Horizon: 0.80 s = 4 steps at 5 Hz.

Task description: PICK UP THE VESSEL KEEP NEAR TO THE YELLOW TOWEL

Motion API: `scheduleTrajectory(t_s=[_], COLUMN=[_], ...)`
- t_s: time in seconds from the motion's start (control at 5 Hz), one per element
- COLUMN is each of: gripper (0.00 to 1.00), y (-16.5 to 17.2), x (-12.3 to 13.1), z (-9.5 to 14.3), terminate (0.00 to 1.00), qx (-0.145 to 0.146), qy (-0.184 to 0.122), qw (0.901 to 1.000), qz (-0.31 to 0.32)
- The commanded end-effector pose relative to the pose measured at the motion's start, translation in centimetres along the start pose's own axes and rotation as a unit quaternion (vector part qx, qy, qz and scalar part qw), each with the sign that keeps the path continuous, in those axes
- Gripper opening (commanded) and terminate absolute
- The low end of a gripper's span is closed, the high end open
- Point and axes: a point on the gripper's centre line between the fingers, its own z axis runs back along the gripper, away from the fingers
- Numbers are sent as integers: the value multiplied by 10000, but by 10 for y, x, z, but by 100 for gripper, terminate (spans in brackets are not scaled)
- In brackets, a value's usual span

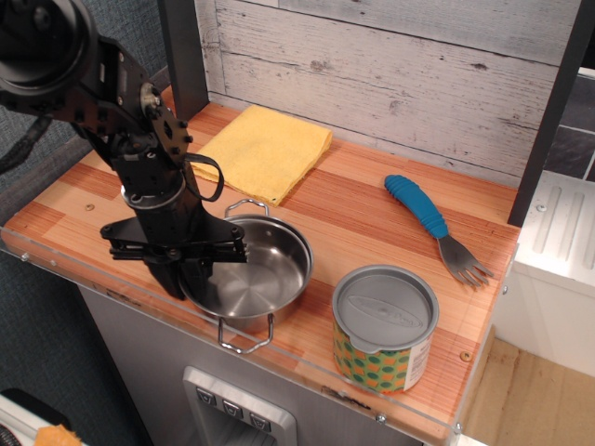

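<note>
The vessel, a shallow shiny steel pot with two wire loop handles, stands on the wooden counter near its front edge. The yellow towel lies flat just behind it, by the back wall. My black gripper reaches down over the pot's left rim, one finger outside the wall and the other inside the bowl. The jaws stand close together, pinching the rim. The pot still rests on the counter.
A green-and-yellow patterned can with a grey lid stands right of the pot at the front edge. A blue-handled fork lies at the back right. A dark post rises behind my arm, and a plank wall backs the counter.
</note>
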Motion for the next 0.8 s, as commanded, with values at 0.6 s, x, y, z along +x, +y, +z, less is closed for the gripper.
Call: scheduleTrajectory(t_s=[0.6], gripper=[0], y=[17], x=[56], z=[58], terminate=[0], qx=[333], qy=[-1413], qw=[9561], qz=[2547])
